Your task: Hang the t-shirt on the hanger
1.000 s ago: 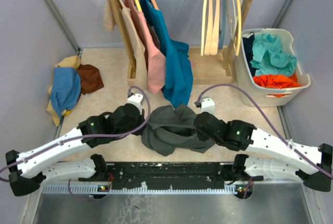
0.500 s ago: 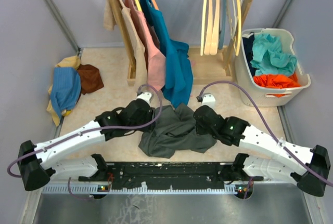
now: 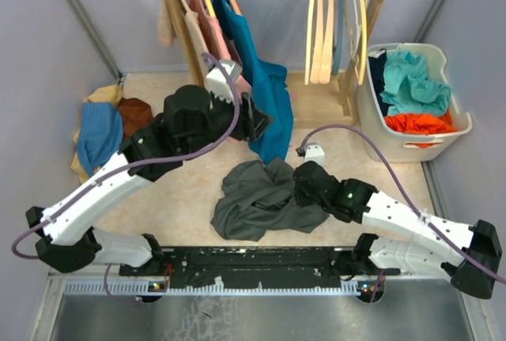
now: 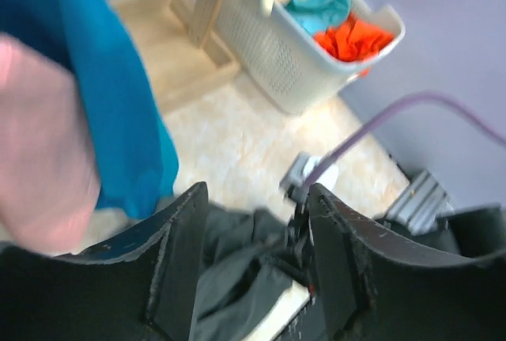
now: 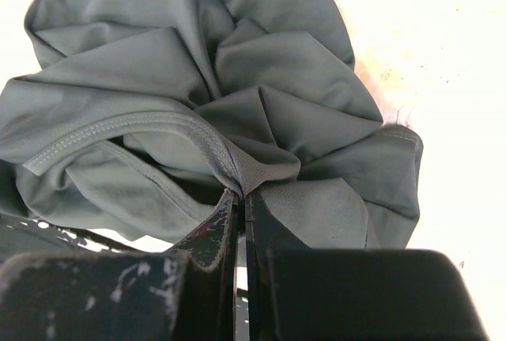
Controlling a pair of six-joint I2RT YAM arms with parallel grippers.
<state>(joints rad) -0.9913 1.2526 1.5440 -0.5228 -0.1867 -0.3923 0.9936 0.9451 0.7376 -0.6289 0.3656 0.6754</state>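
The dark grey t-shirt (image 3: 257, 198) lies crumpled on the table between the arms. My right gripper (image 3: 298, 187) is at its right side, and in the right wrist view that gripper (image 5: 241, 192) is shut on a pinched fold of the t-shirt (image 5: 198, 80). My left gripper (image 3: 259, 119) is raised well above the table, next to the hanging teal shirt. In the left wrist view the left gripper (image 4: 257, 234) is open and holds nothing, with the t-shirt (image 4: 237, 278) far below it. Several pale wooden hangers (image 3: 320, 24) hang on the rail at the right.
A wooden clothes rack (image 3: 190, 56) stands at the back with a pink garment (image 3: 229, 80) and a teal shirt (image 3: 269, 104) on it. A white laundry basket (image 3: 411, 139) full of clothes is at the right. A pile of clothes (image 3: 107, 131) lies at the left.
My left gripper opened, let go of the t-shirt and rose up and back toward the rack. The t-shirt sagged onto the table. The right gripper stayed shut on it.
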